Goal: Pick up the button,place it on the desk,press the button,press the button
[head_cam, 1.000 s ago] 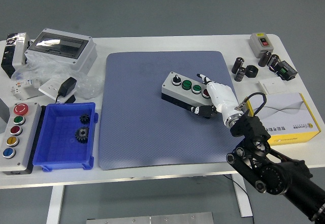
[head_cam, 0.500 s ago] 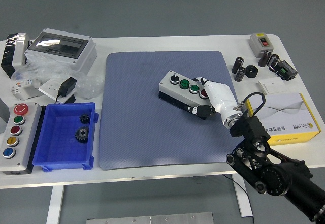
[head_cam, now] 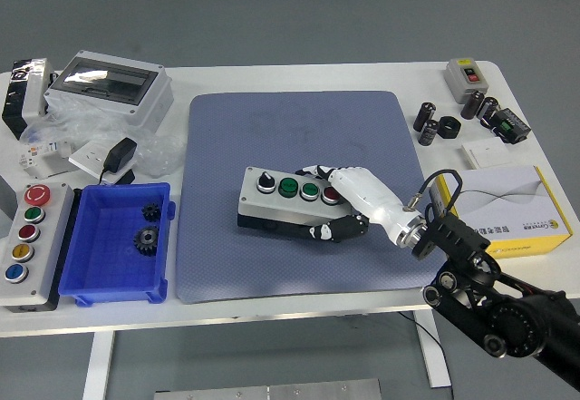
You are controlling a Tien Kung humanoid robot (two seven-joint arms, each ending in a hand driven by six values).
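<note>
A grey button box (head_cam: 276, 200) with a black knob, two green buttons and a red button is held just above the blue-grey mat (head_cam: 272, 137), near the mat's middle front. My right hand (head_cam: 340, 205), white with black finger joints, is shut on the box's right end: fingers curl over its top by the red button and the thumb runs along its front side. The right arm (head_cam: 489, 305) comes in from the lower right corner. The left hand is out of view.
A second grey button box (head_cam: 27, 237) with several coloured buttons sits at the left front beside a blue bin (head_cam: 95, 264) holding gears. A clear-lidded enclosure (head_cam: 109, 87) stands at the back left. A yellow-white carton (head_cam: 512, 205), black cylinders (head_cam: 430, 123) and a small switch box (head_cam: 467, 75) sit on the right.
My right hand has carried the button box left and toward the near edge across the mat, keeping hold of its right end.
</note>
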